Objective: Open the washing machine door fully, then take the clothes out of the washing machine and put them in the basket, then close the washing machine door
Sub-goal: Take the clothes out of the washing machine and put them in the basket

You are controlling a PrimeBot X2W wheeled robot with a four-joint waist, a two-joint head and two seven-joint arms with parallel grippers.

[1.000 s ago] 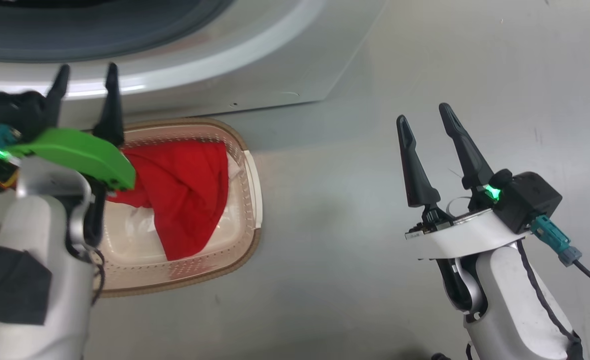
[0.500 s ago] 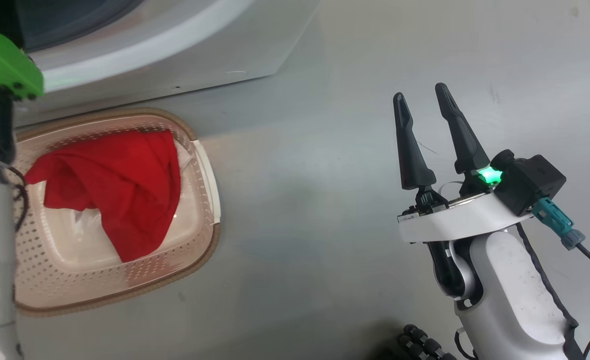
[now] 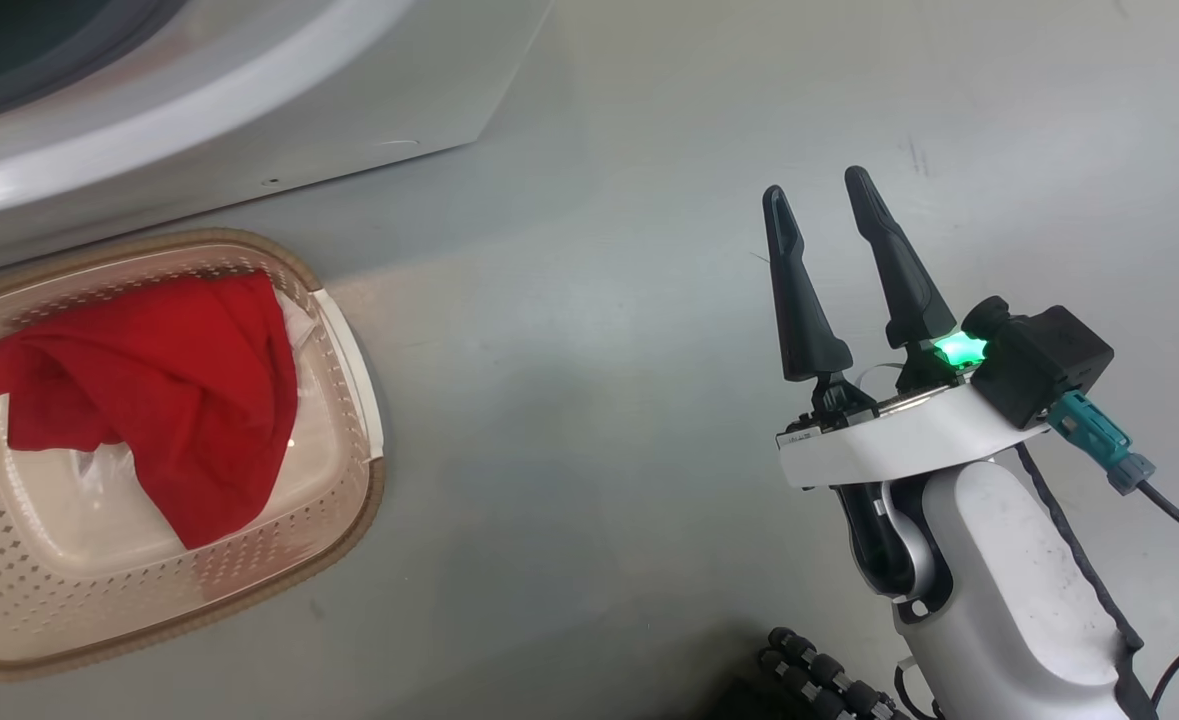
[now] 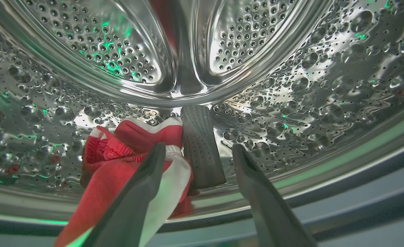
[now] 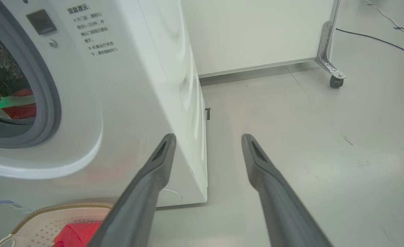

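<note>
Now the left tool [image 4: 198, 147] points into the steel drum [image 4: 291, 85], fingers spread, with a red and white garment [image 4: 112, 154] just beside its left finger. Another red garment [image 3: 179, 400] lies in the basket [image 3: 354, 400] before the washing machine [image 3: 299, 120]. Further right, the right tool [image 3: 815, 187] hangs spread above the grey floor [image 3: 599, 400].

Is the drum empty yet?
Not empty: a red garment with white trim lies on the drum floor, just ahead of the left gripper, jaws open.

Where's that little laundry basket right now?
In the head view the basket sits on the floor at the left, just before the washing machine, holding a red garment.
</note>
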